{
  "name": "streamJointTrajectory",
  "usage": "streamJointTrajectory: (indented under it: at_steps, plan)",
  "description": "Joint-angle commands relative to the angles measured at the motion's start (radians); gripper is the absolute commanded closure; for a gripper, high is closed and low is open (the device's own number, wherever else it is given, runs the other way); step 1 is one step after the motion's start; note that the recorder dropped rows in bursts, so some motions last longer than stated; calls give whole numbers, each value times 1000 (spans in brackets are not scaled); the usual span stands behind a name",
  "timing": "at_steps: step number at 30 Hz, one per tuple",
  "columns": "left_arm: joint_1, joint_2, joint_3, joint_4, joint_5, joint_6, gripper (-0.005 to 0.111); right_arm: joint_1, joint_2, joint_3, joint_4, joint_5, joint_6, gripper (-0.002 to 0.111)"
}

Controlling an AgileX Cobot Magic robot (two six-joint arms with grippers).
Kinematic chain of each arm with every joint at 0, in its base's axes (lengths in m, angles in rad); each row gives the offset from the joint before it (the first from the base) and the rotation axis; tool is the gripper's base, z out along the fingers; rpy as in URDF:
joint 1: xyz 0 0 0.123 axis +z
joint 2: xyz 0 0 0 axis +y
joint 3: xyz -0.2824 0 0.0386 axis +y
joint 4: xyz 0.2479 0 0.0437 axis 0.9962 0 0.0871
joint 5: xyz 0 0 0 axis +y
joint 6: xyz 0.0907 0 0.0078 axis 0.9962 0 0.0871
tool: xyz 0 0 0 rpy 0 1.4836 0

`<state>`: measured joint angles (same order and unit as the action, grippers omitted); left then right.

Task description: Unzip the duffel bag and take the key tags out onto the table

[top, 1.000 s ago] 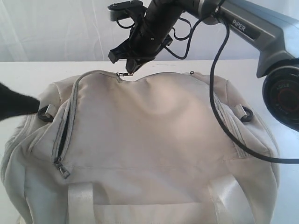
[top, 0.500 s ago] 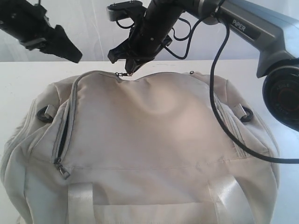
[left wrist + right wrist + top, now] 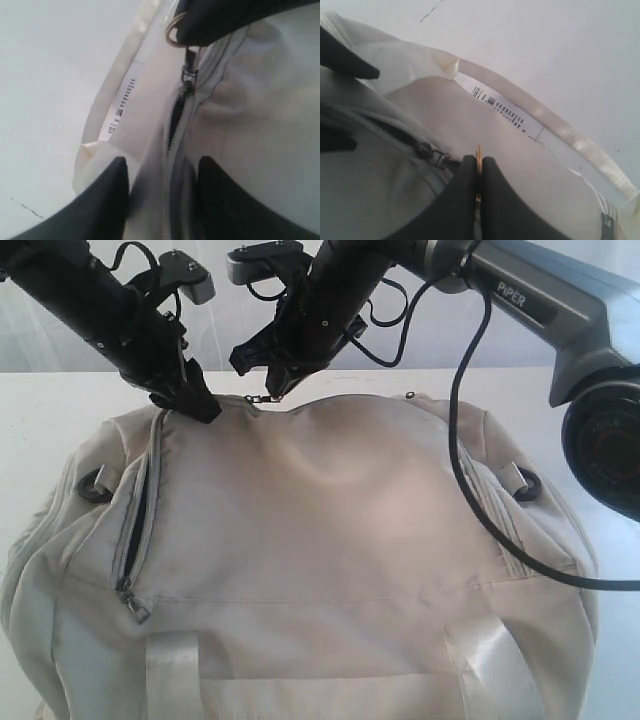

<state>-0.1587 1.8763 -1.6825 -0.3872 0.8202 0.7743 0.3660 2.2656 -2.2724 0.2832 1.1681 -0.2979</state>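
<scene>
On table (image 3: 60, 400): bag (image 3: 330, 540), top zip looks mostly shut. At the bag's top ridge, right gripper (image 3: 272, 388) is pinched tight on the ring pull (image 3: 478, 152). A short open slit lies between slider (image 3: 187, 80) and left gripper (image 3: 160, 172). The closed zip runs along the ridge away from it, so the pull goes that way. The left fingers stand moderately apart astride the seam; I cannot tell whether they clamp it. The key tags are unseen, likely inside the bag.
</scene>
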Motion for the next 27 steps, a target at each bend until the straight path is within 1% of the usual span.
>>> streamJointTrajectory:
  at_steps: [1, 3, 4, 10, 12, 14, 27]
  plan:
    - [-4, 6, -4, 22, 11, -39, 88, -12, -18, -8, -4, -5, -16, 108]
    - [-4, -2, -4, 25, 17, -39, 103, -12, -18, -8, -7, -5, -16, 108]
    - [-4, -7, -4, 30, 18, -39, 107, -12, -18, -8, -18, -5, -16, 108]
    - [-4, -26, -4, 75, 72, -46, 107, -28, -19, -8, -54, 17, -6, 108]
    - [-4, -26, -4, 101, 87, -75, 107, -41, -24, -8, -54, 23, 8, 108]
    - [-4, -27, -4, 116, 87, -103, 107, -59, -31, -8, -52, 23, 13, 108]
    - [-4, -27, -4, 118, 84, -116, 107, -168, -92, -6, -62, 53, 13, 108]
